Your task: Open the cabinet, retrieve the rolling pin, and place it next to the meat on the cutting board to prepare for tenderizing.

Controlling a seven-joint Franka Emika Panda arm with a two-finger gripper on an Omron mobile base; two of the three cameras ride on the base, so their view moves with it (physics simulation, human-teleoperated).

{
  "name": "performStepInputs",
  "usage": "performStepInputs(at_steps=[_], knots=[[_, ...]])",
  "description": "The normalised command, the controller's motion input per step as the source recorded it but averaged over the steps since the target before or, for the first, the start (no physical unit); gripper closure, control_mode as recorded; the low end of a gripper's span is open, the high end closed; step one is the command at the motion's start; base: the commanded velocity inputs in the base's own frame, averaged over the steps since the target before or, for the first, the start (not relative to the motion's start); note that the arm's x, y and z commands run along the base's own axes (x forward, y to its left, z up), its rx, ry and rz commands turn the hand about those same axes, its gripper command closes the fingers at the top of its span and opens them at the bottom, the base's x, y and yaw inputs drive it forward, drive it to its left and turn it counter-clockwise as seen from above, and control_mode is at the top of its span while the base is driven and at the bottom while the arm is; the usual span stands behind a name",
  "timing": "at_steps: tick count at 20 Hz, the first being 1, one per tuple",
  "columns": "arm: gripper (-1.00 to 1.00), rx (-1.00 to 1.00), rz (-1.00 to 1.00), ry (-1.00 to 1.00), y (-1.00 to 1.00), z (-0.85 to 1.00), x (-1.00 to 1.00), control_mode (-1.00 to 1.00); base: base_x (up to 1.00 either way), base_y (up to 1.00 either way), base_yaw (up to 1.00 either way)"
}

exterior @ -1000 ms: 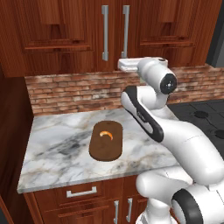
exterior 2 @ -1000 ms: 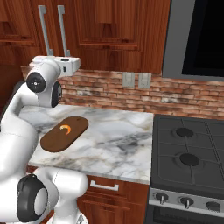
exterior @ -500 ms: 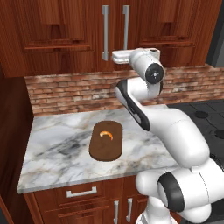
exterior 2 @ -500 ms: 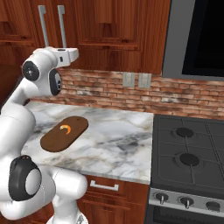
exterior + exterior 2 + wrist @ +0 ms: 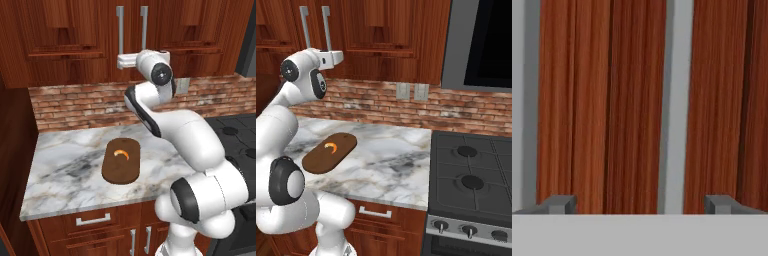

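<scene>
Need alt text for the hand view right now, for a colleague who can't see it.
Close-up of the shut cabinet doors: two vertical silver handles cross the reddish wood. The open gripper faces them, its fingertips low in frame, holding nothing.

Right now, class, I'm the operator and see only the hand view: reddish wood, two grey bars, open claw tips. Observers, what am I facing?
Observer: Those bars are the handles of the wall cabinet; both doors are shut.
Operator: How high is the claw?
Observer: The claw sits near the handles' lower ends, well above the counter.
Operator: And below?
Observer: The cutting board lies on that marble counter, with the meat on it.
</scene>
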Motion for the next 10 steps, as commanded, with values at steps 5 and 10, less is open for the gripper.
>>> performStepInputs(at_steps=[5, 10], knots=[[-1.00, 0.02, 0.00, 0.04, -0.03, 0.00, 0.27, -1.00, 0.00, 0.00, 0.00], [1.00, 0.01, 0.00, 0.05, -0.04, 0.00, 0.28, -1.00, 0.00, 0.00, 0.00]])
